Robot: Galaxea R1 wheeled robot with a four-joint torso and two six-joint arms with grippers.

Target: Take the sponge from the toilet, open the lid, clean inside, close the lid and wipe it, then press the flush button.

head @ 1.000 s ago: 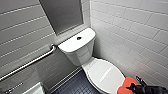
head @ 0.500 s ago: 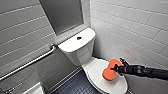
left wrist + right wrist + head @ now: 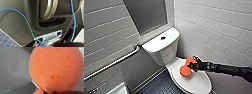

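Sponge (image 3: 185,70) sits clamped in the right gripper's (image 3: 190,66) fingers, held against the closed toilet lid (image 3: 196,81), seemingly for wiping.

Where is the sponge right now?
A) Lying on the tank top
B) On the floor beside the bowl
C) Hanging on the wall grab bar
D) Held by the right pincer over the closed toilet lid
D: the sponge sits in the right pincer above the closed lid of the toilet, while the tank top carries just the flush button.
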